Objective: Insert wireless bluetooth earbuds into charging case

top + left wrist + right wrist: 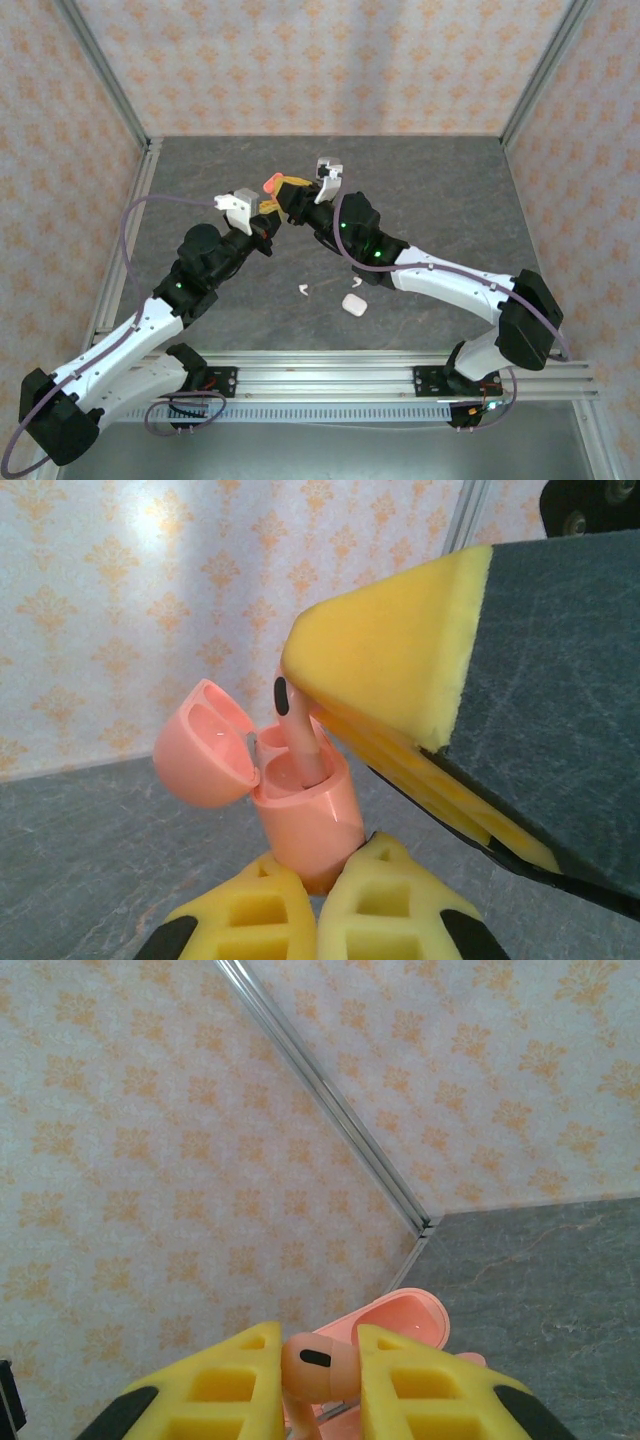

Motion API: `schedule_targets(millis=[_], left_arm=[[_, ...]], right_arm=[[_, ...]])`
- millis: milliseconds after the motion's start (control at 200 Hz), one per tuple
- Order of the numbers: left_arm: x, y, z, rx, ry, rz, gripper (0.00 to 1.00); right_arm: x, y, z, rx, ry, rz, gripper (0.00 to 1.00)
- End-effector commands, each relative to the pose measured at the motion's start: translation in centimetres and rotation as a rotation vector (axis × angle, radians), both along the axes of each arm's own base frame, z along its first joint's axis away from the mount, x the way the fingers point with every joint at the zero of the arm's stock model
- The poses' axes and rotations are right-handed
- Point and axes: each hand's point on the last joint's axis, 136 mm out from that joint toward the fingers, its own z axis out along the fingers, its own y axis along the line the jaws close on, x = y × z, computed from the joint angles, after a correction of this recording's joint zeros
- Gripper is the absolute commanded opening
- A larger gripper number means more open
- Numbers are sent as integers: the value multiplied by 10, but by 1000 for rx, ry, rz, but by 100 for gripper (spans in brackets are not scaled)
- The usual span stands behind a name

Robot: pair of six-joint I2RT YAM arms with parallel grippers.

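A dark grey, stone-patterned tabletop (pixel 430 180) is enclosed on three sides by pale walls (pixel 320 60) papered with small orange floral motifs. Silver aluminium posts (pixel 105 75) stand at its far corners; a ribbed aluminium rail (pixel 330 378) runs along its near edge.

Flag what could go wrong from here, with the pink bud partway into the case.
The bud sits tilted in the case, pinched by its head in the right tool; pushing on may jam it or flick it out. The left tool grips the case only by its bottom end, so that push could twist it loose and drop it.
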Motion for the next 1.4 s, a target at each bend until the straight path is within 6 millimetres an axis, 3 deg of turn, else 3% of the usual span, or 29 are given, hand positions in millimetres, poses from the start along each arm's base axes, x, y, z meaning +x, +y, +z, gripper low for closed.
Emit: schedule_targets(millis=[0, 450, 1011, 1396], left_arm=[[0, 2, 25, -9, -64, 19, 0], [0, 1, 22, -1, -61, 21, 0], [0, 3, 33, 5, -84, 30, 0], [-4, -4, 29, 13, -73, -14, 0]], right_arm=[[-6, 2, 11, 40, -8, 24, 21], [-12, -1, 25, 66, -7, 46, 21], [-27, -2, -21, -96, 53, 110, 26], [-26, 2, -16, -188, 87, 120, 36]])
